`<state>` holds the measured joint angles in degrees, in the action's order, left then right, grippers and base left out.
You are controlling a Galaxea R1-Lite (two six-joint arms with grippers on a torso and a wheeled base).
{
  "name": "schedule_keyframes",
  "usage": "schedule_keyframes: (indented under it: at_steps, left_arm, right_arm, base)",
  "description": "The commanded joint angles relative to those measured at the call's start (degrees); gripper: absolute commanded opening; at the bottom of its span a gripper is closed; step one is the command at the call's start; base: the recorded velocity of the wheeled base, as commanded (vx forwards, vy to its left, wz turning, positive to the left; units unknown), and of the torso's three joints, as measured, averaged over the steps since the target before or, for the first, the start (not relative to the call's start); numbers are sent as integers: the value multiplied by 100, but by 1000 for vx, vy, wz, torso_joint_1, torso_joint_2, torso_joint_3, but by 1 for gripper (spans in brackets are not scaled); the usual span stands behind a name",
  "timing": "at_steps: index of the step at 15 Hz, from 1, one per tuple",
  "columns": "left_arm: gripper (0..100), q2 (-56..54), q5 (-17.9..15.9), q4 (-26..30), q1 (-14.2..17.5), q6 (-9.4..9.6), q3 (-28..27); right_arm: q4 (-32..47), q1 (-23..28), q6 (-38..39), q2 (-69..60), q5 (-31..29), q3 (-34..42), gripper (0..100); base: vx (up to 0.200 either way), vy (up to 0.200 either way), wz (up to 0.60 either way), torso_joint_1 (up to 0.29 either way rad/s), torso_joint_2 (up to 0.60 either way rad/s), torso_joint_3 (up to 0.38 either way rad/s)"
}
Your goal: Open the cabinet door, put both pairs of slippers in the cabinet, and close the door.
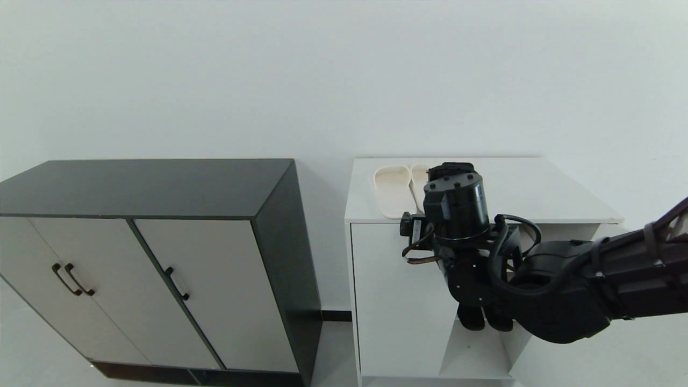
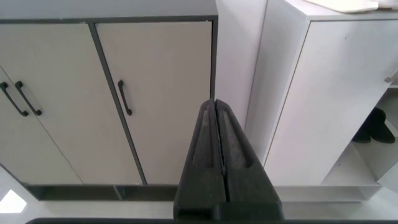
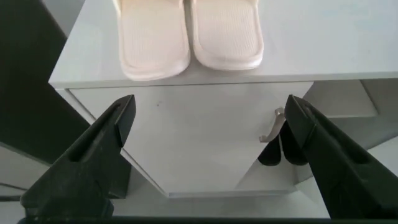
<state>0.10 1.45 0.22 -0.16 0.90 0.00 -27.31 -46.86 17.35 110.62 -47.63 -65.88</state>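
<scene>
The right gripper (image 3: 209, 106) is holding its fingers wide apart, cream slippers (image 3: 155, 37) lying just beyond on the white cabinet (image 3: 205, 149); coming in low is risking a knock on its edge. The left gripper (image 2: 216, 109), fingers together, is facing the closed dark cabinet (image 2: 155, 93). Possibly a dark pair (image 3: 283, 149) is sitting below; plain wall (image 1: 344, 80) behind.

Right of centre, the white cabinet (image 1: 537, 193) bears cream slippers (image 1: 396, 191) near the left front edge of its top, and dark slippers (image 3: 280, 149) stand on its lower shelf (image 1: 475, 352).
</scene>
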Motion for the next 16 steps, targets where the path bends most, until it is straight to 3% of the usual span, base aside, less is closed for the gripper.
schedule_keyframes:
  at_steps: [1, 7, 10, 16]
  left_arm:
    - [0, -1, 4, 4, -2, 6, 0]
    - [0, -1, -4, 4, -2, 6, 0]
    - [0, -1, 4, 4, -2, 6, 0]
    - [0, -1, 4, -4, -2, -2, 0]
  right_arm:
    - [-20, 28, -3, 127, -1, -4, 100]
    - [-222, 72, -109, 223, 184, -4, 100]
    - [-178, 406, -170, 250, 1238, -197, 100]
    - [-117, 854, -575, 803, 1344, -892, 100]
  base:
    - [200, 0, 0, -17, -12, 2]
    - [200, 0, 0, 7, 2, 2]
    - [200, 0, 0, 4, 1, 2]
    - [0, 0, 0, 0, 0, 0]
